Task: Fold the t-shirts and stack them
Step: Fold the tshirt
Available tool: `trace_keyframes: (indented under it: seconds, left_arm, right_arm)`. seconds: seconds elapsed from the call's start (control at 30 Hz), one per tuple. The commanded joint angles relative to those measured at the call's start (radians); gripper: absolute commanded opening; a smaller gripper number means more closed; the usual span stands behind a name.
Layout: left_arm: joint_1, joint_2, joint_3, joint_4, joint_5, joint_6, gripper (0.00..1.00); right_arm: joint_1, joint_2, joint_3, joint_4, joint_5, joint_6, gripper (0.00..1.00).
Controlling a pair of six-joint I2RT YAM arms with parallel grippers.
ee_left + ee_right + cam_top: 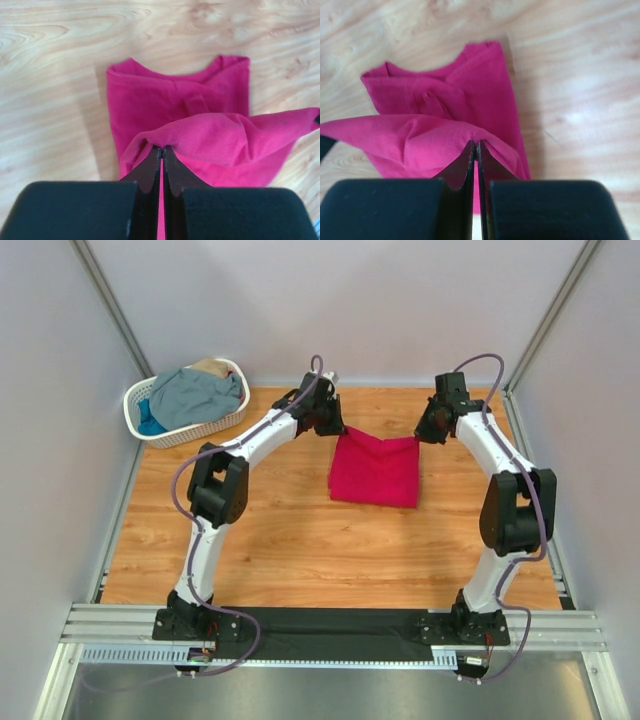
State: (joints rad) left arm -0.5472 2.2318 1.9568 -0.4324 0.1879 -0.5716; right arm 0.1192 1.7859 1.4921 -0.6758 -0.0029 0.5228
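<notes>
The crimson-pink t-shirt (375,472) lies partly folded on the wooden table, its far edge lifted between both grippers. My left gripper (333,427) is shut on the shirt's far left corner; in the left wrist view the cloth (200,130) bunches at the tips of my gripper (162,148). My right gripper (424,432) is shut on the far right corner; in the right wrist view the cloth (445,115) drapes over the tips of my gripper (475,143). A grey-blue t-shirt (195,395), a bright blue one (150,423) and a tan one (210,367) lie in the basket.
A white lattice basket (140,400) stands at the far left corner of the table. Grey walls and metal posts enclose the table on three sides. A black strip and metal rails (330,625) run along the near edge between the arm bases.
</notes>
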Motion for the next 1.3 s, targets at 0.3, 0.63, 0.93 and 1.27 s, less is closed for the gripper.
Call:
trace_keyframes:
  seconds: [0.3, 0.63, 0.93, 1.27]
  left_arm:
    - [0.113, 0.209, 0.149, 0.317, 0.251, -0.051, 0.35]
    - [0.113, -0.018, -0.051, 0.265, 0.200, 0.088, 0.49]
    - [0.075, -0.020, -0.141, 0.373, 0.315, 0.073, 0.41]
    - [0.127, 0.230, 0.091, 0.406, 0.291, 0.035, 0.44]
  right_arm:
    - [-0.033, 0.377, 0.417, 0.065, -0.083, -0.090, 0.24]
    - [-0.024, 0.182, 0.220, -0.010, -0.059, -0.144, 0.49]
    - [-0.023, 0.156, 0.048, 0.073, -0.203, -0.225, 0.26]
    - [-0.087, 0.404, 0.258, 0.220, -0.275, -0.147, 0.23]
